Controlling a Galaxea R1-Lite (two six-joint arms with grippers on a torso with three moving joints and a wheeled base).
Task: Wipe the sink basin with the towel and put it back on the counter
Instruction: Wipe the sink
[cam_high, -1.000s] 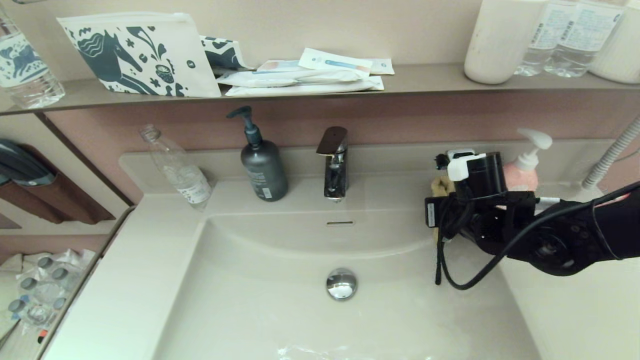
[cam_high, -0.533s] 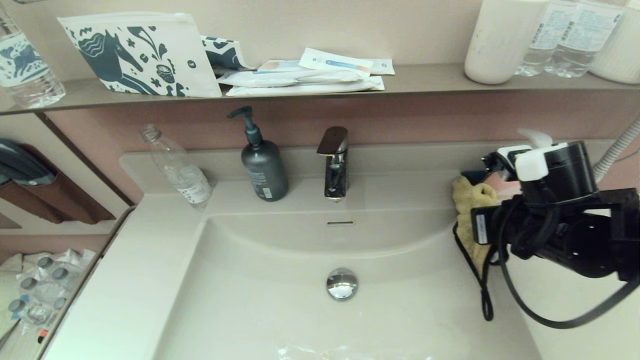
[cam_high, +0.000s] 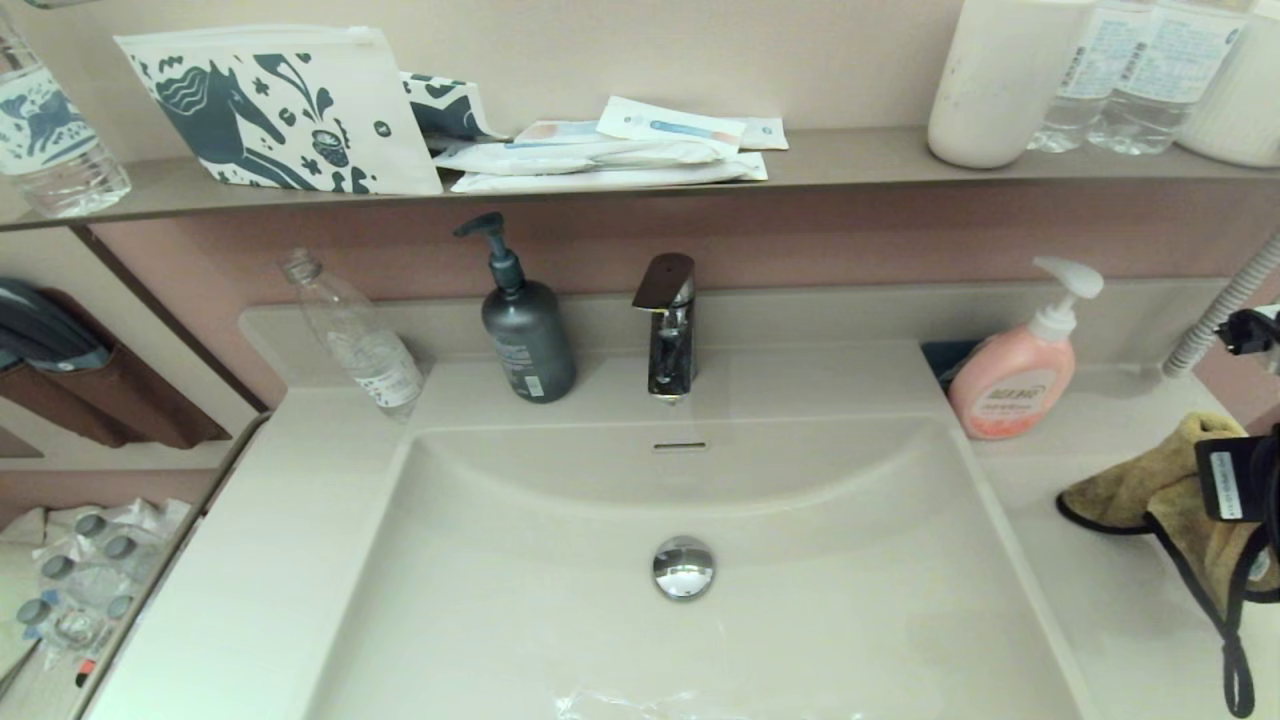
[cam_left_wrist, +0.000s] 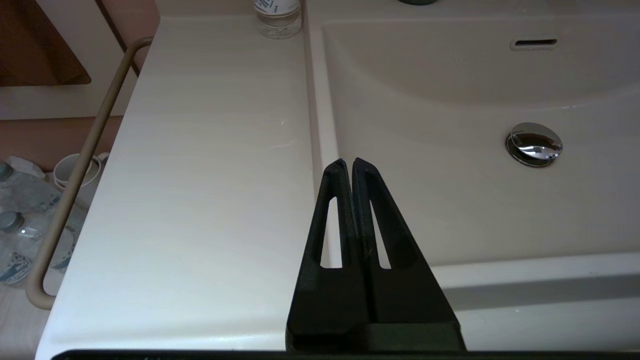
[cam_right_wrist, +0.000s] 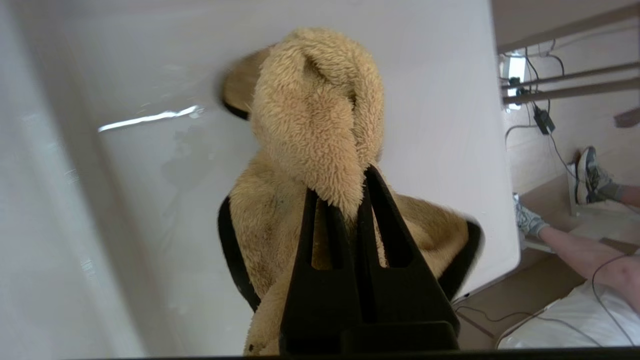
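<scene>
head view: the right gripper (cam_right_wrist: 345, 197), clamped on the fluffy mustard-yellow towel (cam_high: 1150, 490), has swung right from the glossy off-white sink basin (cam_high: 560, 620) to the matte off-white counter (cam_high: 1110, 610); only release remains. the left gripper (cam_left_wrist: 348, 167) sits closed, empty.

My right gripper (cam_right_wrist: 345, 187) pinches the towel (cam_right_wrist: 315, 115) above the counter (cam_high: 1110, 600); my left gripper (cam_left_wrist: 348, 164) hangs closed beside the sink basin (cam_left_wrist: 450, 200).
</scene>
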